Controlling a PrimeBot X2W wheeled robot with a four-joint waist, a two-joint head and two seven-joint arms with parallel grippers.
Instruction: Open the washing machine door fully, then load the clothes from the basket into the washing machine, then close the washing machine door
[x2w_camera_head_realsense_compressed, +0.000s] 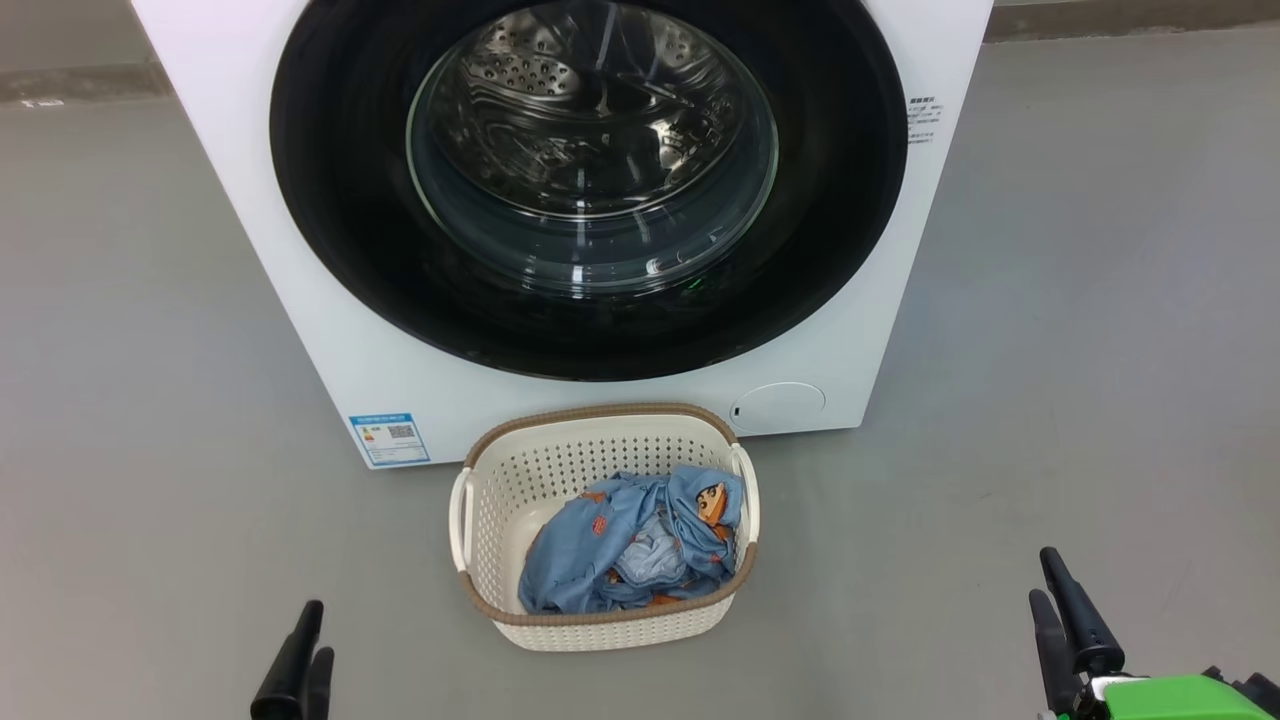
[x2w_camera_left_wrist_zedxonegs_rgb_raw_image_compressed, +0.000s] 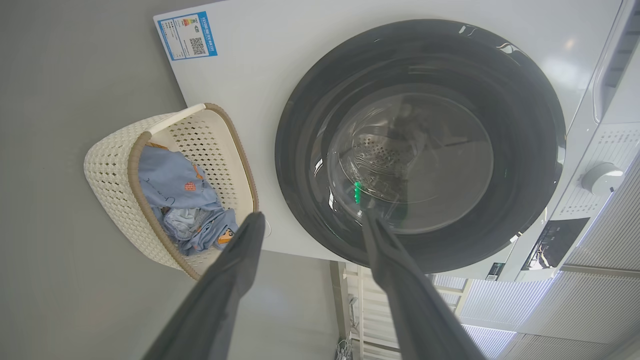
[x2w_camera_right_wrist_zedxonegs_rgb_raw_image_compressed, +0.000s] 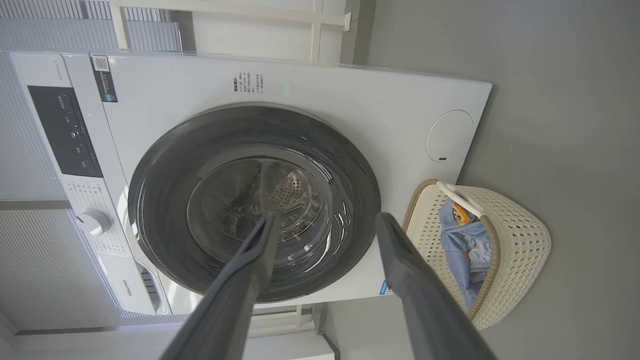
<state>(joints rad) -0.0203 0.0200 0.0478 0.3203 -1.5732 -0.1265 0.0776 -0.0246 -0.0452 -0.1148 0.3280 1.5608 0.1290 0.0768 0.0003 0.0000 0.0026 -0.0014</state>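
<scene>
Left gripper (x2w_camera_head_realsense_compressed: 315, 630) noted to the left of the basket (x2w_camera_head_realsense_compressed: 600, 632) and nearer the robot, well apart from it, above bare grey floor (x2w_camera_head_realsense_compressed: 150, 400). In the left wrist view its two dark fingers are seen spread wide, with nothing between them. A blue label sticker (x2w_camera_head_realsense_compressed: 390, 438) is found behind and to the left of the basket, low on the washing machine (x2w_camera_head_realsense_compressed: 450, 400). The basket is set on the floor just in front of the machine. The clothes (x2w_camera_head_realsense_compressed: 630, 545) are bundled inside it, heaped toward its right side – light blue fabric, orange-brown prints, some white cloth. Behind and above the basket, the washing machine door (x2w_camera_head_realsense_compressed: 590, 160) is seen slightly ajar; the steel drum is visible through its glass. A round white cover (x2w_camera_head_realsense_compressed: 778, 407) is marked just behind the basket's right corner. Right gripper (x2w_camera_head_realsense_compressed: 1043, 575) noted well to the right of the basket – fingers parted, empty.
</scene>
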